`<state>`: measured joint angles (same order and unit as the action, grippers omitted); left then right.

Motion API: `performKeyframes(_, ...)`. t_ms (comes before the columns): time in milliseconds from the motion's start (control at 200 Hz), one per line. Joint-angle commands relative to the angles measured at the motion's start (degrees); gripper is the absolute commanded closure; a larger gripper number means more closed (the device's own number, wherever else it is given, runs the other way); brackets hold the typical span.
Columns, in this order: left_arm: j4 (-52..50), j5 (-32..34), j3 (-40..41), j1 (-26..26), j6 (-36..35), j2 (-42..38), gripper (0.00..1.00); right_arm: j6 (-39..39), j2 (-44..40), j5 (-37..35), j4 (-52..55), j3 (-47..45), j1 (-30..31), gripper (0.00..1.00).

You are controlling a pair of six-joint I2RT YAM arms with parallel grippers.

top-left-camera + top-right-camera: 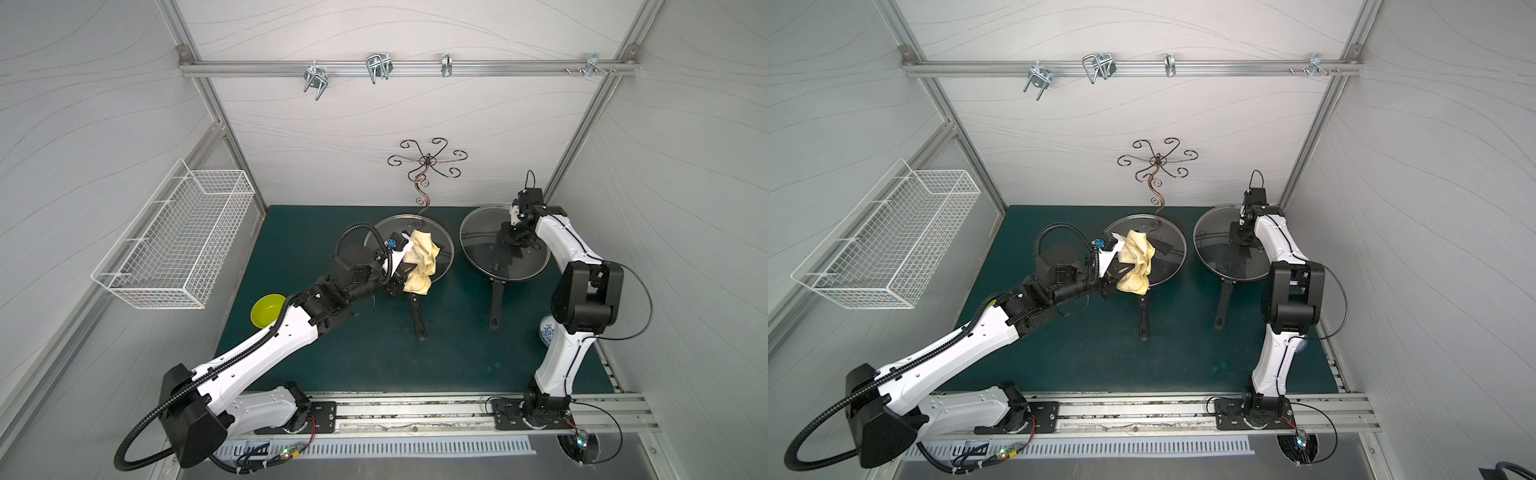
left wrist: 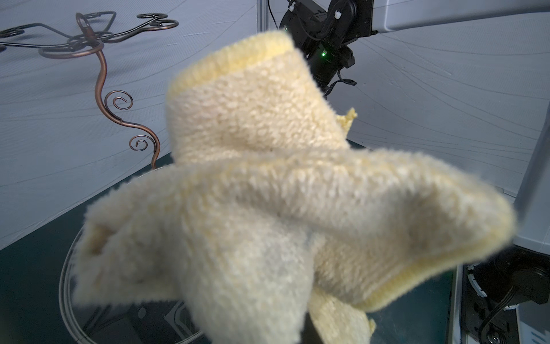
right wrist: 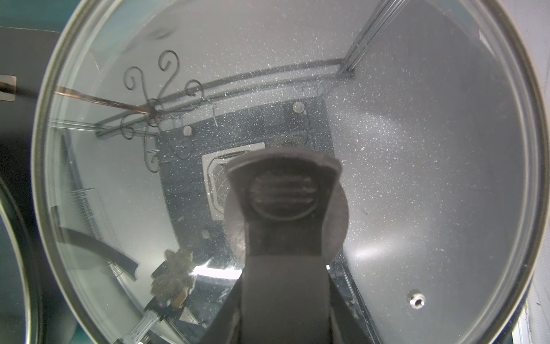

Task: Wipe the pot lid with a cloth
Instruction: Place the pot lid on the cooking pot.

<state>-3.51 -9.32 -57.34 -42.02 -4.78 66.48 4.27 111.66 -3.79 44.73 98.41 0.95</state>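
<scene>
Two black pans stand on the green mat, each under a glass pot lid. Above the left lid (image 1: 390, 232) (image 1: 1169, 257) hangs the pale yellow fuzzy cloth (image 1: 422, 259) (image 1: 1136, 259), bunched up, with my left gripper (image 1: 404, 279) (image 1: 1116, 277) shut on it. The cloth (image 2: 268, 208) fills the left wrist view and hides the jaws; the lid's rim (image 2: 64, 286) shows below it. My right gripper (image 1: 513, 239) (image 1: 1241, 239) (image 3: 282, 268) is shut on the black handle (image 3: 282, 184) of the right lid (image 1: 478, 232) (image 1: 1212, 232) (image 3: 416, 149), whose glass is speckled.
A lime-green bowl (image 1: 266, 309) sits at the mat's left edge beside my left arm. Pan handles (image 1: 417, 316) (image 1: 495, 307) point toward the front. A copper scroll stand (image 1: 426, 166) rises behind the pans. A white wire basket (image 1: 174, 249) hangs on the left wall.
</scene>
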Motion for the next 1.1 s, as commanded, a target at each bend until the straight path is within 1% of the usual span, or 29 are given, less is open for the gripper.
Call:
performKeyframes(0, 3.58, -1.55, 0.40, 0.75, -0.94, -1.61, 1.00, -0.93, -0.88, 0.97, 6.11, 2.11, -0.05, 1.00)
performKeyframes(180, 4.55, -1.84, 2.78, 2.28, -0.29, -2.85, 1.00, -0.41, 0.10, 3.36, 9.20, 3.56, -0.11, 1.00)
performKeyframes(275, 4.56, -1.58, 3.53, 3.40, -0.34, -3.41, 1.00, 0.04, 0.73, 4.54, 11.60, 6.05, -0.19, 1.00)
performKeyframes(455, 4.92, -1.87, 3.93, 5.68, -0.32, -3.45, 1.00, -0.05, 2.68, 4.50, 13.73, 8.83, -0.33, 1.00)
performKeyframes(550, 4.96, -2.63, 3.56, 6.72, -0.37, -3.11, 1.00, -0.68, 4.30, 3.76, 14.77, 9.95, -0.45, 1.00)
performKeyframes(735, 4.75, -3.50, 2.96, 8.07, -0.33, -2.40, 1.00, -3.62, 4.41, -2.23, 10.69, 8.25, -0.62, 1.00)
performKeyframes(1026, 2.81, -3.51, 1.53, 8.97, -0.11, -1.93, 1.00, -4.71, 7.11, -2.22, 11.23, 10.08, -1.21, 1.00)
performKeyframes(1096, 2.65, -3.42, 1.60, 9.06, 0.15, -1.80, 1.00, -5.52, 6.35, -4.07, 10.57, 8.71, -1.18, 1.00)
